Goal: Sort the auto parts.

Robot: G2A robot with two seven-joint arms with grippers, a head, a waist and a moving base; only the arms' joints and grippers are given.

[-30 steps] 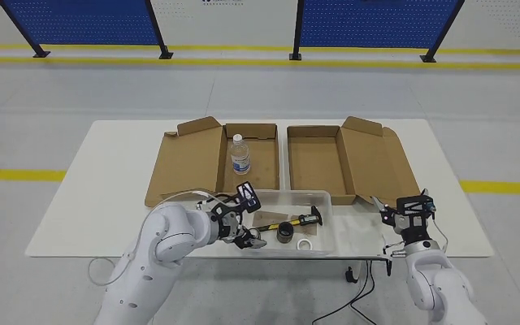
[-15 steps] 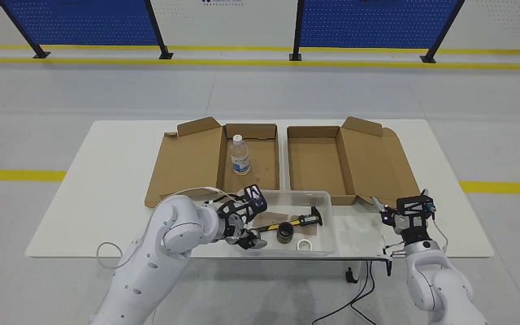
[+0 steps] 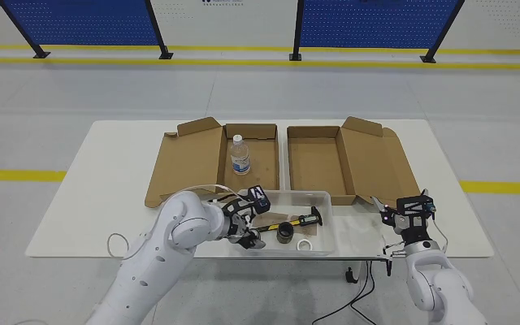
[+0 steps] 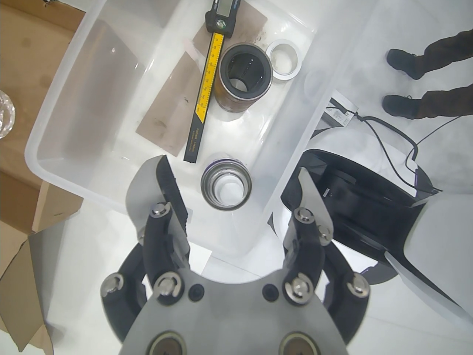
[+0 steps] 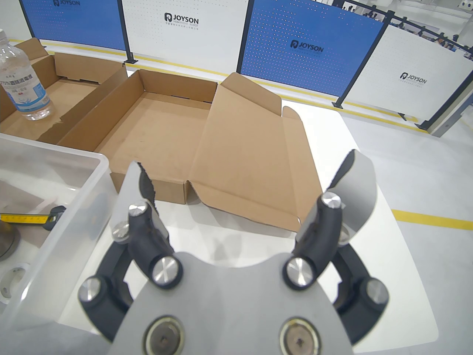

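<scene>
Quick status from me: my left end effector (image 4: 233,173) hangs over the bin (image 4: 70,90), at its near-left corner, fingers spread wide and gripping nothing. Looking down from my wrist, the steel sleeve (image 4: 226,185) sits in the gap between them. It stands upright on the bin floor right by the wall, and I'm not touching it.

Further into the bin a caliper (image 4: 212,64) lies flat, partly on a brown sheet (image 4: 166,112), with its tip near the steel sleeve. The dark sleeve (image 4: 244,79) stands upright just beside the caliper's yellow scale. A white ring (image 4: 283,60) lies just beside that, near the bin wall.

My right end effector (image 5: 246,166) is released too, holding nothing, off the bin's right end over the table (image 3: 106,187).

Behind the bin are two open cardboard boxes. The left box (image 3: 191,166) has a bottle (image 3: 240,154) standing in it, and the right box (image 3: 313,162) is next to it.
</scene>
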